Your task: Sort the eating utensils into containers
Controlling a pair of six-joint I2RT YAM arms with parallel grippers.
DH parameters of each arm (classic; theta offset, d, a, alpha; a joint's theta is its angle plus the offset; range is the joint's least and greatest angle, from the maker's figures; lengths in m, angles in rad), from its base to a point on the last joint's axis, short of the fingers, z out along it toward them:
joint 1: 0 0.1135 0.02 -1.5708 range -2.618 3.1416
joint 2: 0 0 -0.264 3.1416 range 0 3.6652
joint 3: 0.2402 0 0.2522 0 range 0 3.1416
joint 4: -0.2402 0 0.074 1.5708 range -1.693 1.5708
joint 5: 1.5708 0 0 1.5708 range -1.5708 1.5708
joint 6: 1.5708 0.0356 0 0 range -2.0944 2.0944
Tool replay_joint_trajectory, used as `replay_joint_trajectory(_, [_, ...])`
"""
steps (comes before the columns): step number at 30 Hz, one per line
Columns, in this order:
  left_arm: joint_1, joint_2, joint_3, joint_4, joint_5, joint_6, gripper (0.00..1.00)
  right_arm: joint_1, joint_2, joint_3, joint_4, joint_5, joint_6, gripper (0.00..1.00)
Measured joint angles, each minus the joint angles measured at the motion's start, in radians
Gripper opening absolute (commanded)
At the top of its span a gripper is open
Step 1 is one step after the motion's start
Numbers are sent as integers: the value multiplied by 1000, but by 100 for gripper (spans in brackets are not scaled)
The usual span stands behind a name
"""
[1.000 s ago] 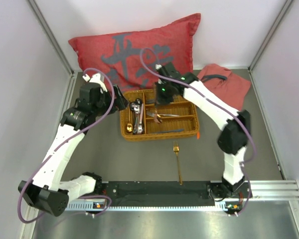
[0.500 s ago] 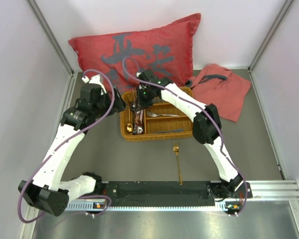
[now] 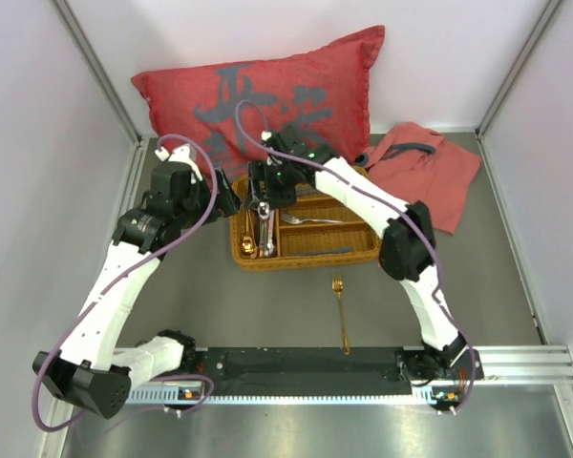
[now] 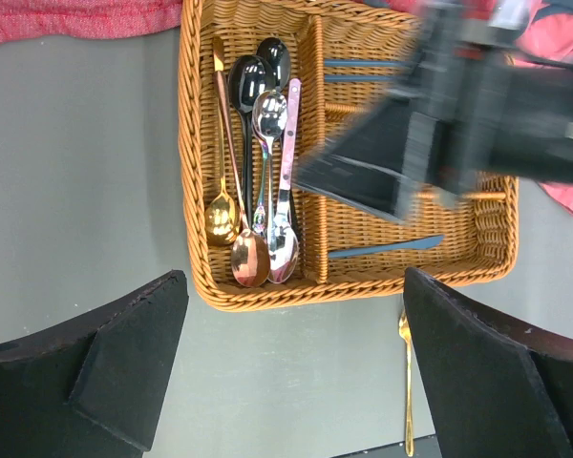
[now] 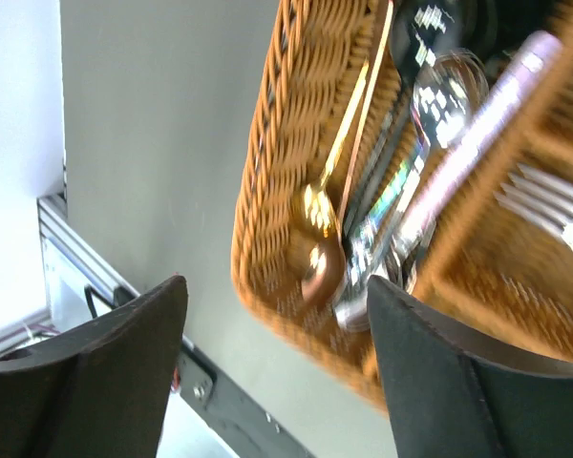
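Note:
The woven wicker tray (image 3: pixel 306 260) sits mid-table. Its long left compartment holds several spoons (image 3: pixel 261 229) in gold, copper, silver and black. In the left wrist view those spoons (image 4: pixel 263 191) lie side by side, a pink-handled one against the divider. A silver fork lies in a shorter compartment and a dark blue knife (image 3: pixel 329 251) in the front one. One gold fork (image 3: pixel 340 310) lies on the table in front of the tray. My right gripper (image 3: pixel 263 196) hovers open over the spoons (image 5: pixel 392 210), holding nothing. My left gripper (image 3: pixel 234 202) is open beside the tray's left wall.
A red cushion (image 3: pixel 267 86) leans on the back wall behind the tray. A crumpled red cloth (image 3: pixel 425 167) lies at the back right. The right arm arches over the tray. A metal rail (image 3: pixel 363 367) runs along the near edge.
My right gripper swung left from the tray's middle compartments to above the long spoon compartment and went from shut to open. The left arm has barely moved.

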Motion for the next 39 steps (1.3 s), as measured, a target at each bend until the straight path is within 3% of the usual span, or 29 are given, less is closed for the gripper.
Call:
replay_joint_trajectory(10, [0, -16, -20, 9, 51, -39, 98, -2, -497, -341, -88, 105, -59, 77])
replay_joint_trajectory(19, [0, -21, -72, 12, 95, -59, 98, 24, -799, -829, -159, 175, -69, 63])
replay_joint_trajectory(21, [0, -29, -83, 12, 101, -60, 98, 47, -829, -926, -180, 195, -69, 55])
replay_joint_trajectory(24, [0, -47, -98, 12, 104, -60, 98, 85, -838, -1014, -188, 223, -64, 50])
replay_joint_trajectory(39, [0, -116, -150, 11, 92, -71, 98, 225, -748, -1207, -66, 347, 29, 44])
